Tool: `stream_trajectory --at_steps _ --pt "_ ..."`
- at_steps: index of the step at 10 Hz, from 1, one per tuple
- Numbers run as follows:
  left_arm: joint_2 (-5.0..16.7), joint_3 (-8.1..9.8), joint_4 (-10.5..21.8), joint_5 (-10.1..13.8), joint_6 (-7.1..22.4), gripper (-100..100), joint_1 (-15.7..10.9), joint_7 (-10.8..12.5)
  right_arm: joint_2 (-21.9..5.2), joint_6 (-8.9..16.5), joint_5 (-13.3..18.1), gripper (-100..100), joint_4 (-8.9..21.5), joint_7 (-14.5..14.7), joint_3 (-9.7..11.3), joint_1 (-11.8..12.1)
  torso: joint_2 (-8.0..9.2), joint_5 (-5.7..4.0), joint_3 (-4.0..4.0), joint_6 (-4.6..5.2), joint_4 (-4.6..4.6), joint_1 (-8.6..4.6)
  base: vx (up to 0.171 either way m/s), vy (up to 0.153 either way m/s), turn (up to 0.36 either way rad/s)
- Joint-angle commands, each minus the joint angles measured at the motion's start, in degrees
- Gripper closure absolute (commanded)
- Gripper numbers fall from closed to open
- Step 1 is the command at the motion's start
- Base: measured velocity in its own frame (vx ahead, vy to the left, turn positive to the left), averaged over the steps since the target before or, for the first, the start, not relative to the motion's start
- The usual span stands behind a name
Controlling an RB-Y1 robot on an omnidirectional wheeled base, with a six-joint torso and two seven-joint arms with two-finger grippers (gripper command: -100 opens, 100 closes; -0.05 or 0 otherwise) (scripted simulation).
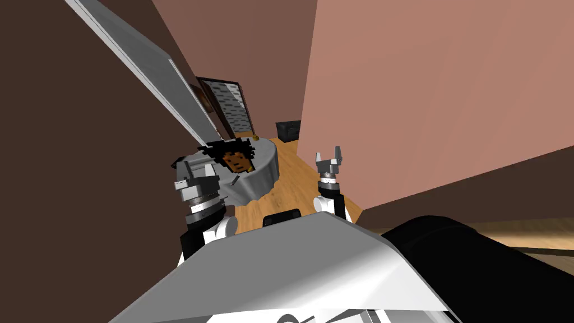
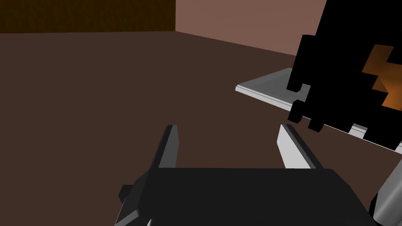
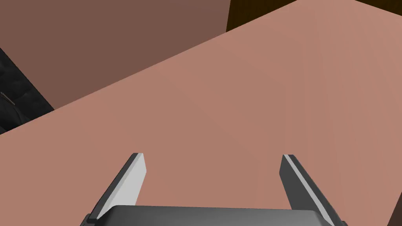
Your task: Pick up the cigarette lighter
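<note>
A round table [image 1: 263, 175] draped in grey stands just ahead. At its far rim sits a tiny yellowish thing [image 1: 256, 136], perhaps the lighter; it is too small to tell. A jagged black shape with an orange face [image 1: 236, 158] lies on the tabletop. My left gripper [image 1: 189, 169] hovers at the table's left side. In the left wrist view the left gripper [image 2: 229, 145] is open and holds nothing, with the black shape [image 2: 337, 78] beside its right finger. My right gripper [image 1: 329, 157] is raised to the right of the table. Its wrist view shows the right gripper [image 3: 212, 172] open before a pink wall.
A long grey panel [image 1: 151, 73] slants along the dark brown wall on the left. A pink wall [image 1: 437, 101] closes in on the right. Wooden floor [image 1: 291, 168] runs between table and wall toward a dark box [image 1: 288, 130]. A framed panel [image 1: 230, 106] leans behind the table.
</note>
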Motion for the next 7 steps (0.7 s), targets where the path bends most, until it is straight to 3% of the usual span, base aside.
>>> stream_trajectory --at_steps 1,6,7 --pt "2.77 0.30 0.27 0.83 0.73 -100 0.00 1.01 0.00 0.00 0.00 0 0.00 0.00 0.00 0.00 0.00 0.00 0.00 0.00 0.00 0.00 -0.008 0.015 0.100" --pt "11.09 1.83 1.77 4.91 4.67 -100 -0.03 5.78 0.00 0.00 0.00 0 0.00 0.00 0.00 0.00 0.06 0.03 0.04 -0.01 0.01 0.14 -0.016 0.028 0.112" --pt "11.53 1.83 1.77 4.91 4.67 -100 -0.03 5.78 0.00 0.00 0.00 0 0.00 0.00 0.00 0.00 0.06 0.03 0.03 -0.01 0.01 0.14 -0.006 0.017 0.052"
